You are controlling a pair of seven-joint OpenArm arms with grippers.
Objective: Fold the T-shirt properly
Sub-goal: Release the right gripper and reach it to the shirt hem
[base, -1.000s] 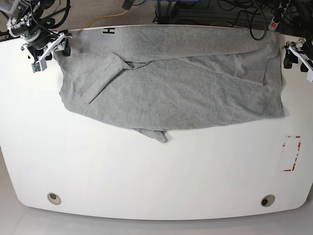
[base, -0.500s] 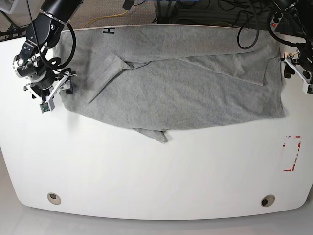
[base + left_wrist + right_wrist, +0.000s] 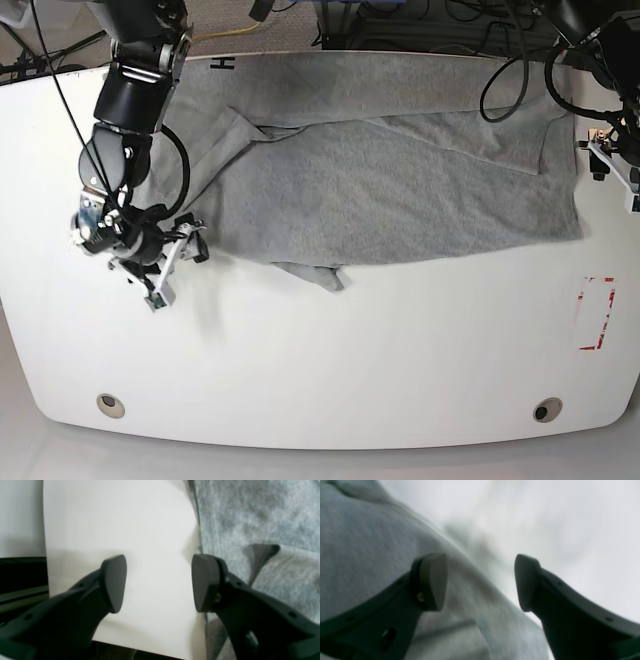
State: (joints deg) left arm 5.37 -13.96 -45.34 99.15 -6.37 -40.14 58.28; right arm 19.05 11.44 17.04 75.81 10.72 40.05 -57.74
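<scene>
The heather-grey T-shirt (image 3: 400, 170) lies spread and rumpled across the back of the white table (image 3: 320, 350), with a black letter (image 3: 222, 63) at its far left edge. My right gripper (image 3: 172, 268) is open at the shirt's front-left edge. In the right wrist view the cloth (image 3: 357, 542) edge runs between the open fingers of the right gripper (image 3: 478, 582). My left gripper (image 3: 612, 170) is open beside the shirt's right edge. In the left wrist view the left gripper (image 3: 158, 583) is over bare table, with one fingertip (image 3: 203, 582) at the cloth (image 3: 250, 517) edge.
A red taped rectangle (image 3: 597, 313) marks the table's right side. Two round holes (image 3: 111, 405) (image 3: 547, 409) sit near the front edge. Cables (image 3: 480, 30) hang behind the table. In the left wrist view the table edge (image 3: 45, 555) drops off at the left.
The right arm has swept from the shirt's far-left corner down along its left edge to the front-left edge. The left gripper has moved a little toward the front along the shirt's right edge.
</scene>
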